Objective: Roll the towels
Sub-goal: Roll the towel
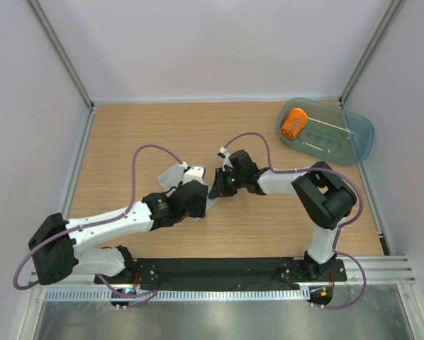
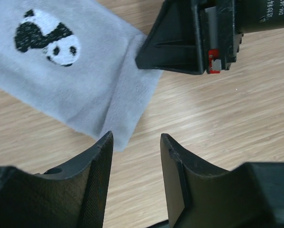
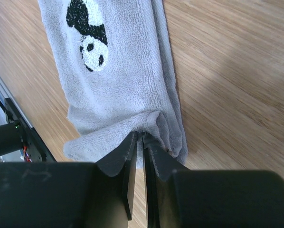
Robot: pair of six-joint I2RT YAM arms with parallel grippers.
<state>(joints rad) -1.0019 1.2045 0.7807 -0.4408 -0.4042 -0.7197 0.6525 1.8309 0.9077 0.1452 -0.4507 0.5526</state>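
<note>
Grey towel (image 3: 118, 80) is lying on the counter (image 3: 227, 71), its long axis stretching away from the right gripper (image 3: 143, 142), which is pinching its near end; the left gripper (image 2: 135, 156) (jaws spread, empty) is hovering just beside.

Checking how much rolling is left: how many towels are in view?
2. The orange towel lies rolled in the tub, far right; the grey towel lies mid-table, its edge pinched by the jaws of the right gripper. No others show.
</note>
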